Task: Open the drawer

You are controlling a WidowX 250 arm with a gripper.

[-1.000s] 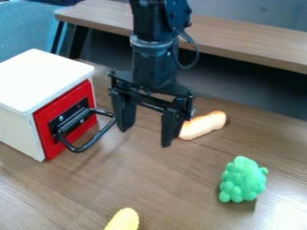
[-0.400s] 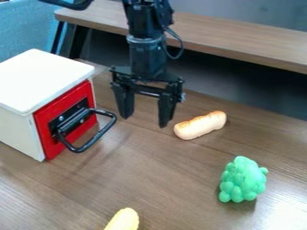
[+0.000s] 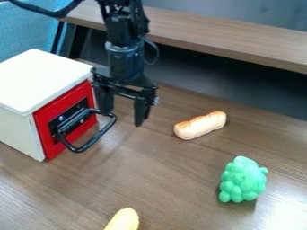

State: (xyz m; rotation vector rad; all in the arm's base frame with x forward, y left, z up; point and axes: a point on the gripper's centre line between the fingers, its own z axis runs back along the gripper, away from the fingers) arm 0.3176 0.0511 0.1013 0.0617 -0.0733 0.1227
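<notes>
Just beside the black handle [image 3: 99, 134], on its upper right side as the camera sees it, I have the gripper [image 3: 123, 118] hanging down over the table [image 3: 180, 166]. Its two fingers are spread well apart, and between them I see nothing held. The drawer [image 3: 49, 112] is to the left of the gripper and a little lower in the view; its red front sits against the white box [image 3: 45, 78], so to me it looks closed. The handle sticks out from this front toward the gripper, and the left finger in the view is very near its upper end. Whether they touch, I cannot tell from my camera. To the right of the gripper, at almost the same height in the view, lies a bread roll [image 3: 201, 125]. Lower and farther to the right is a bumpy green toy [image 3: 243, 179]. Well below the gripper, at the bottom edge, I see one yellow object [image 3: 124, 220], partly cut off. Behind the gripper, a wooden bench [image 3: 228, 38] runs across the view.
</notes>
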